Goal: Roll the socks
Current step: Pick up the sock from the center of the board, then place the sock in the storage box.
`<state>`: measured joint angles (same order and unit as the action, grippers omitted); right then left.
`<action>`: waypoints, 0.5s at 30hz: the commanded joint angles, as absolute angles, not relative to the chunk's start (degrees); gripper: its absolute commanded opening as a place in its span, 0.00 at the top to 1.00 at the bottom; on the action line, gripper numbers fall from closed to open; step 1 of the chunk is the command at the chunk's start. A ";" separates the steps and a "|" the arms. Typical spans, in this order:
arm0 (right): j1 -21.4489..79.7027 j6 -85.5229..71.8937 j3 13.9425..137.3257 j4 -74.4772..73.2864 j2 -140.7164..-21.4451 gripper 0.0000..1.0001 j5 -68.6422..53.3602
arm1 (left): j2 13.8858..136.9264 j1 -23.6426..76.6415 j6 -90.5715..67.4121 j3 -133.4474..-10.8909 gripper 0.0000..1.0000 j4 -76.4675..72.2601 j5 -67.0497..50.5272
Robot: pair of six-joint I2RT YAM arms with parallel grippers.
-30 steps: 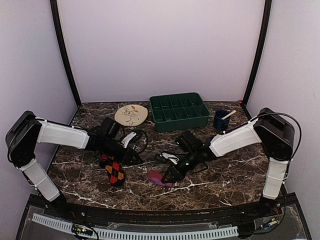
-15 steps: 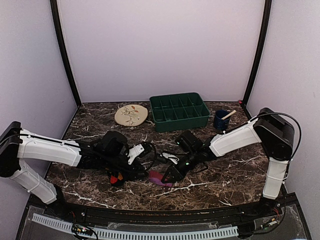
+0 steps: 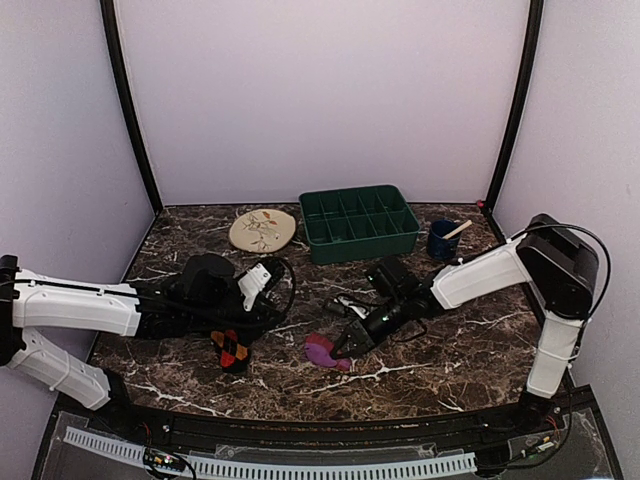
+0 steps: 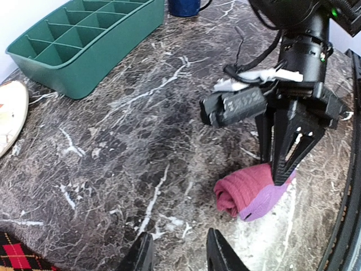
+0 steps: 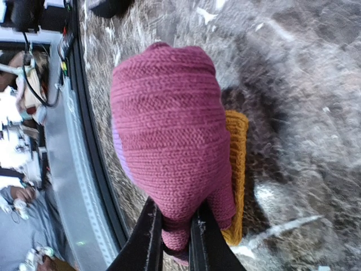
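Ahead of the left gripper [image 4: 177,261] we see bare marble [image 4: 130,141], an open lane up to the magenta sock [image 4: 248,195]. The right gripper [image 4: 280,169] stands over that sock, pinching it, and blocks passage beyond. The argyle sock [image 4: 14,257] lies just beside the left gripper. Green tray [image 4: 84,68], plate [image 4: 8,113] and mug [image 4: 183,5] sit well ahead, apart from both grippers.

Knitted magenta sock [image 5: 169,124], glossy marble-look table [image 4: 113,141]
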<state>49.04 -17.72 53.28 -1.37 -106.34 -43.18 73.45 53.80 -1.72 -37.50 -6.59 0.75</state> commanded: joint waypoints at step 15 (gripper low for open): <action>37.73 -27.16 65.38 2.78 -101.48 1.00 -39.83 | 85.85 44.37 -2.50 -54.66 0.79 -11.44 9.58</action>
